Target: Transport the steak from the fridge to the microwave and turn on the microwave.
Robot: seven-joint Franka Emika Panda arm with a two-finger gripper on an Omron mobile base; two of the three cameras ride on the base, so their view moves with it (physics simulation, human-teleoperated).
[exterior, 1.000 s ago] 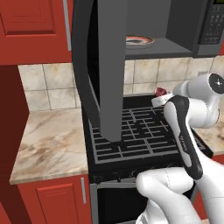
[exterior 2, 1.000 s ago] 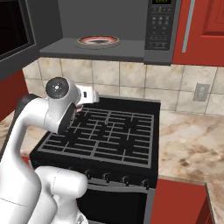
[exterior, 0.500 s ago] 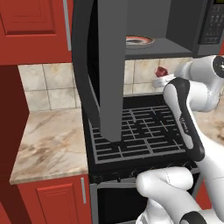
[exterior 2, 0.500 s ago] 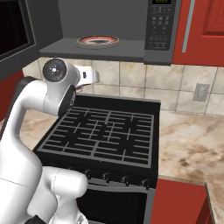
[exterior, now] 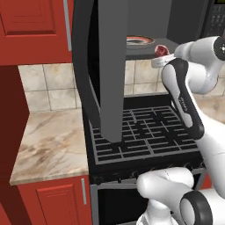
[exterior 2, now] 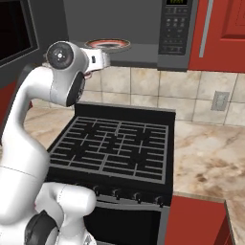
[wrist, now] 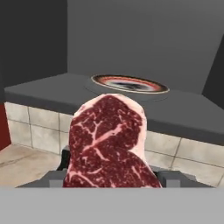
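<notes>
Holding the steak point(wrist: 109, 142) between wide-set fingers point(wrist: 56, 177), your gripper point(wrist: 111, 177) faces the open microwave point(wrist: 131, 105). You see its round plate point(wrist: 130, 83) just beyond.

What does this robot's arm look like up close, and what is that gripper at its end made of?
The arm is built of smooth, rounded white shells, glossy like plastic, joined by dark grey to black bands and round caps at the joints; one cap is a dark disc with a pale centre. No loose cables show. The gripper is small, with dark grey blocky fingers.

I see red cabinets point(exterior: 33, 26), a beige tiled wall point(exterior 2: 143, 86), marble counter point(exterior: 48, 145) and a black stove point(exterior 2: 115, 146).
</notes>
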